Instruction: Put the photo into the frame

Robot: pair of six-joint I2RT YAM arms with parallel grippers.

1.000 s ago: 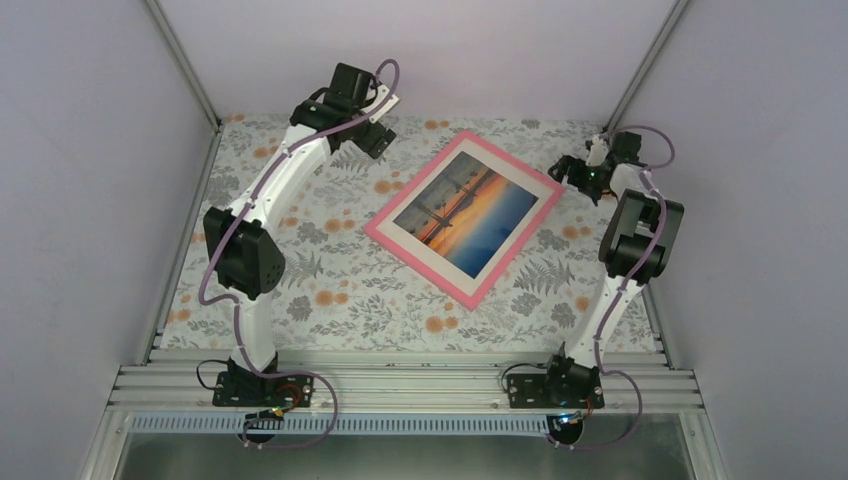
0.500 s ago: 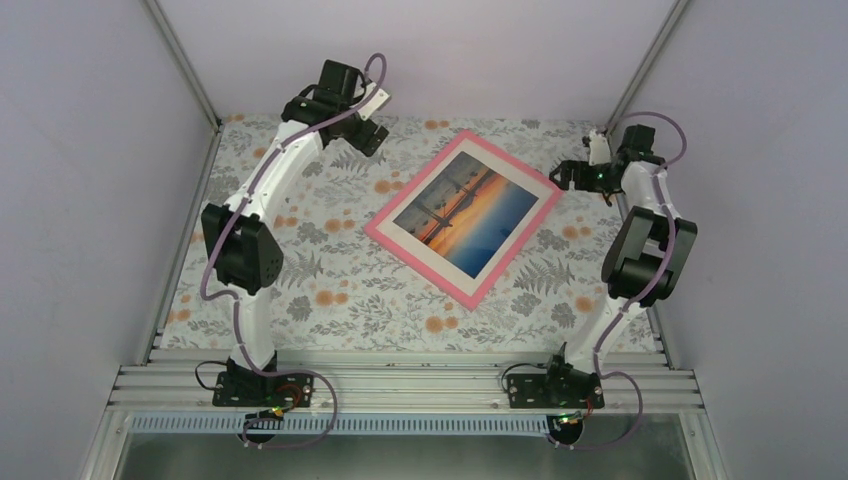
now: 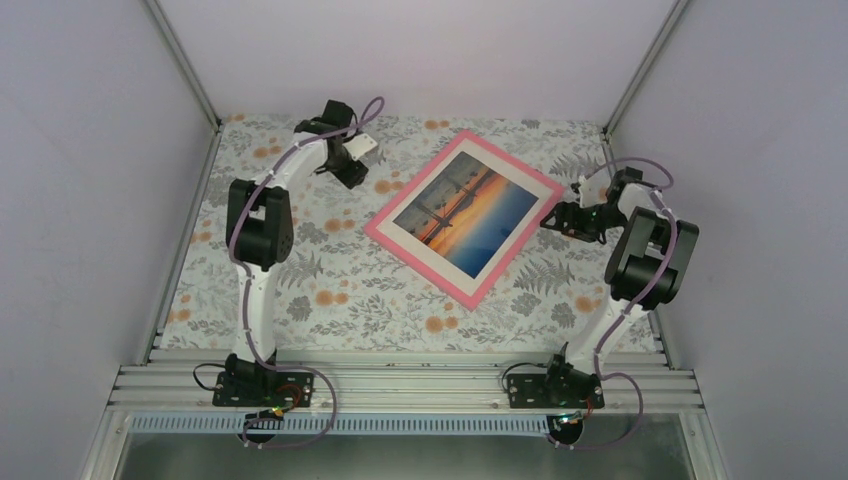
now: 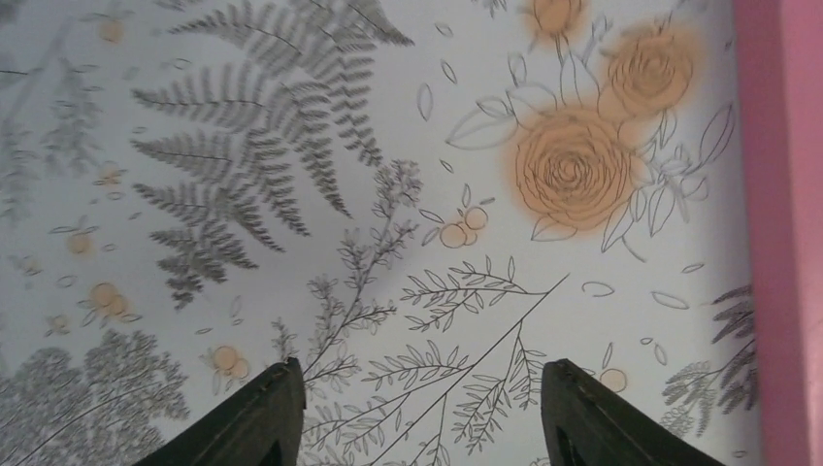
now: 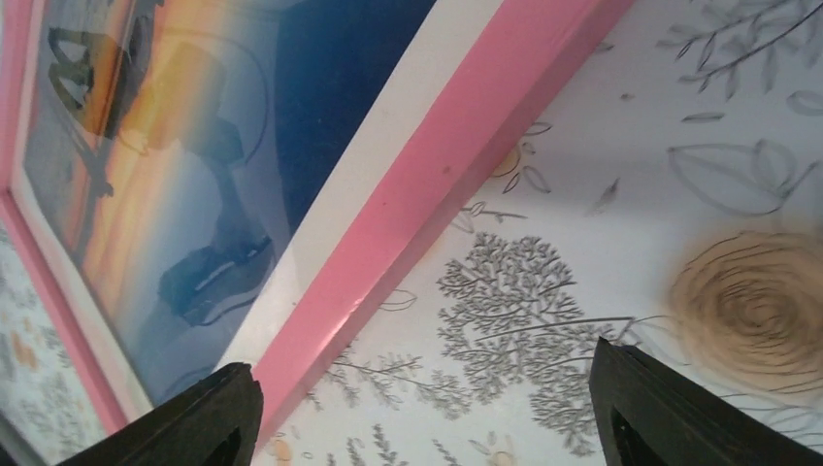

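Observation:
The pink frame (image 3: 418,266) lies at a slant in the middle of the floral table, with the sunset photo (image 3: 466,214) inside it, bordered by a white mat. My left gripper (image 3: 350,174) hovers to the frame's upper left, apart from it. In the left wrist view that gripper (image 4: 419,374) is open over bare cloth, and the frame (image 4: 778,243) runs along the right edge. My right gripper (image 3: 553,221) sits at the frame's right corner. Seen from the right wrist, it (image 5: 427,374) is open, its left finger (image 5: 218,417) just over the frame's (image 5: 437,194) pink edge, beside the photo (image 5: 194,146).
A floral cloth (image 3: 340,290) covers the table. Grey walls and metal corner posts (image 3: 630,70) close in the back and both sides. An aluminium rail (image 3: 400,385) along the near edge carries both arm bases.
The left gripper has drawn back from the far edge and lowered. The right gripper has come nearer along the right side to the frame's right corner. Frame and photo lie unmoved.

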